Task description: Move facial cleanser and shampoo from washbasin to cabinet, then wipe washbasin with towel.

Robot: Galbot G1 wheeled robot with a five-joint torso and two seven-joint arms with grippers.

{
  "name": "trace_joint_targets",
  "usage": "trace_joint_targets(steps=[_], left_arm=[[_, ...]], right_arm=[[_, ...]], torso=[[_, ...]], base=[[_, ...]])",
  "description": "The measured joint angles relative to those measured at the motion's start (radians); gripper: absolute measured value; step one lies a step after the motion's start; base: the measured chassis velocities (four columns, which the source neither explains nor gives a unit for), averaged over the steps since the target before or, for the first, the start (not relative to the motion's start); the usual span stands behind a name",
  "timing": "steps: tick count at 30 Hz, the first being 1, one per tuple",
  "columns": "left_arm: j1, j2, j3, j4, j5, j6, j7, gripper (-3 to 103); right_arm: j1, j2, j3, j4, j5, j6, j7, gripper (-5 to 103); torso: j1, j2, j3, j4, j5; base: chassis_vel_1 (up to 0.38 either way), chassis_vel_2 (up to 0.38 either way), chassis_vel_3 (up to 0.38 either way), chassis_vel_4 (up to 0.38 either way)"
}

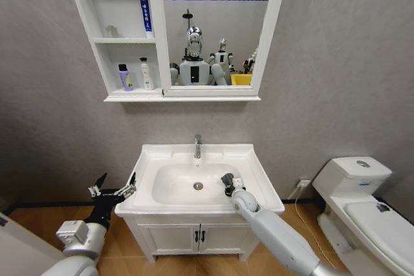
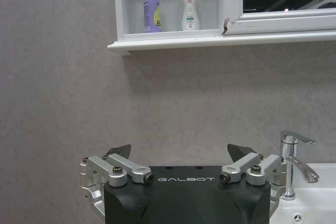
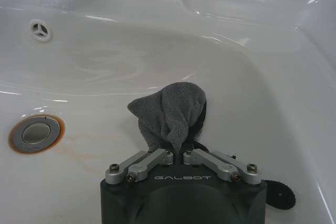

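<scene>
1. Right gripper (image 3: 180, 153) is down inside the basin (image 1: 262, 176) bowl, on the bowl's right side; its fingers are pinched tight on a bunched grey towel (image 3: 170, 116).
2. Towel hangs forward from the fingertips and rests on the bowl's sloped white wall. From the head view it is a small dark lump (image 1: 227, 180) at the arm's tip, just right of the drain (image 1: 198, 185).
3. Drain (image 3: 35, 133) has a rusty ring around it; faint brownish streaks spread across the bowl floor nearby.
4. Left gripper (image 1: 114, 187) hovers off the basin's left edge, beside the counter, touching nothing. Its fingers (image 2: 118, 151) are spread wide with nothing between them.
5. Tap (image 1: 198, 146) stands at the back middle of the basin, chrome, spout toward the bowl. An overflow hole (image 3: 40, 30) sits in the bowl wall below it.
6. Cabinet (image 1: 272, 30) hangs on the wall above the basin, shelves to the left of the mirror.
7. Bottom shelf holds 2 bottles standing upright side by side: a purple bottle (image 2: 152, 11) with a black cap, and a white bottle (image 2: 189, 8) nearer the mirror.
8. Top shelf holds a blue-and-white tube (image 1: 145, 6), upright against the mirror-side wall.
</scene>
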Motion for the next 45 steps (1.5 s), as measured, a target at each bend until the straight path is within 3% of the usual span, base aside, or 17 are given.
trace_joint_targets(steps=[8, 19, 28, 45], left_arm=[[0.000, 0.000, 0.000, 0.000, 0.000, 0.000, 0.000, 100], [0.000, 0.000, 0.000, 0.000, 0.000, 0.000, 0.000, 100], [0.000, 0.000, 0.000, 0.000, 0.000, 0.000, 0.000, 100], [0.000, 0.000, 0.000, 0.000, 0.000, 0.000, 0.000, 100]], right_arm=[[0.065, 0.066, -0.046, -0.066, -0.005, 0.008, -0.017, 3], [0.087, 0.092, -0.069, -0.117, -0.007, 0.007, -0.045, 3], [0.084, 0.110, -0.073, -0.134, -0.017, 0.020, -0.092, 3], [0.130, 0.212, -0.104, -0.268, -0.073, 0.080, -0.184, 3]], torso=[[0.000, 0.000, 0.000, 0.0007, -0.0001], [0.000, 0.000, 0.000, 0.0005, 0.0000], [0.000, 0.000, 0.000, 0.0006, 0.0001], [0.000, 0.000, 0.000, 0.0006, 0.0000]], base=[[0.000, 0.000, 0.000, 0.000], [0.000, 0.000, 0.000, 0.000], [0.000, 0.000, 0.000, 0.000], [0.000, 0.000, 0.000, 0.000]])
